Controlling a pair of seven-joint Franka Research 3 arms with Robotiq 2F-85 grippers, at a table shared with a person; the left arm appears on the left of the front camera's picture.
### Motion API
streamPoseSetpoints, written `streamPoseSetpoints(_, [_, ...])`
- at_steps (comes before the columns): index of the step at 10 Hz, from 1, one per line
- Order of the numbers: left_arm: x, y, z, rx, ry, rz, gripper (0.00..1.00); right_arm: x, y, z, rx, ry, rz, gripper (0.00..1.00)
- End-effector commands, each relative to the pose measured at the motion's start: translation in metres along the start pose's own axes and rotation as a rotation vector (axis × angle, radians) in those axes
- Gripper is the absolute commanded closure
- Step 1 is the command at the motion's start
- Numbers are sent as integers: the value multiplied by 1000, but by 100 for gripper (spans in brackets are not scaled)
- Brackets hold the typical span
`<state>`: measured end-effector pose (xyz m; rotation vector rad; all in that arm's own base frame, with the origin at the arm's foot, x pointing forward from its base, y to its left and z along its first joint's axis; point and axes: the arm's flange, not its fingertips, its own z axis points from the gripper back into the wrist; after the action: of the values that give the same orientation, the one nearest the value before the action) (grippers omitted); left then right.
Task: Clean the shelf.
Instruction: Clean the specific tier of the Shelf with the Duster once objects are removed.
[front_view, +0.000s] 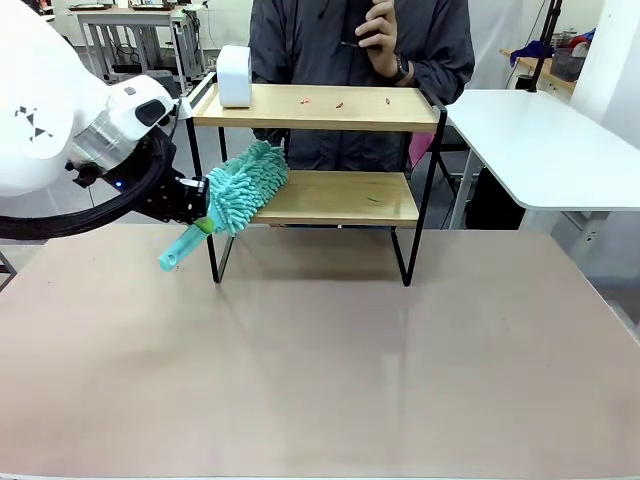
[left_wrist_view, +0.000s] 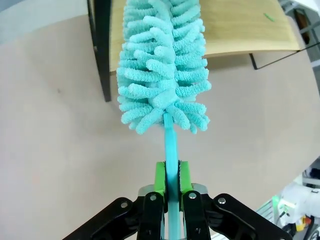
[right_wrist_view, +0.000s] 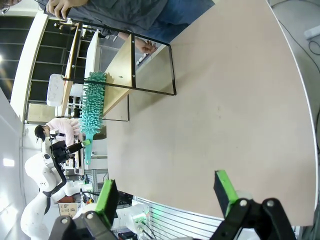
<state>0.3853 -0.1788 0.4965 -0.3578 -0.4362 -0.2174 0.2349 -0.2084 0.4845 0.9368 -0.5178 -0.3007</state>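
The left tool (front_view: 203, 214) is clamped tight on the thin handle of a duster (front_view: 245, 185). In the left wrist view the two green pads (left_wrist_view: 160, 176) squeeze the handle from both sides, with no gap showing. The handle is smooth teal plastic, flat and narrow, and its free end sticks out below the tool towards the desk (front_view: 320, 370). The head is fluffy chenille in the same teal, all chubby little noodle fingers bunched into a long oval.

The duster sits tilted, head up and to the right, handle down and to the left. The head pokes in at the left end of the shelf (front_view: 400, 112), between the two boards and right by the front left leg. It hangs over the left end of the lower board, though I can't tell if the fluff actually touches the wood.

The shelf stands on the far part of the desk, in front of a person. It has two light wooden boards in a skinny black metal frame. A white rounded box (front_view: 234, 75) sits on the left end of the top board, with a few small reddish scraps (front_view: 340, 102) along the middle. One tiny green bit (front_view: 372, 199) lies on the lower board.

The right tool (right_wrist_view: 166, 193) is spread wide open above the desk, with nothing between its pads. The desk top is a matte beige-pink, plain and flat.
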Motion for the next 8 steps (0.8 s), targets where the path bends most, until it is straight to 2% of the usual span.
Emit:
streamPoseSetpoints(1, [18, -11, -3, -24, 18, -40, 88, 2, 1, 1, 19, -13, 22, 0])
streamPoseSetpoints(3, [32, -37, -14, -31, 20, -106, 88, 2, 1, 1, 19, -13, 22, 0])
streamPoseSetpoints(5, [46, -60, -39, -62, 92, -161, 88, 2, 1, 1, 19, -13, 22, 0])
streamPoseSetpoints(8, [49, -82, -55, -90, 129, -210, 88, 2, 1, 1, 19, -13, 22, 0])
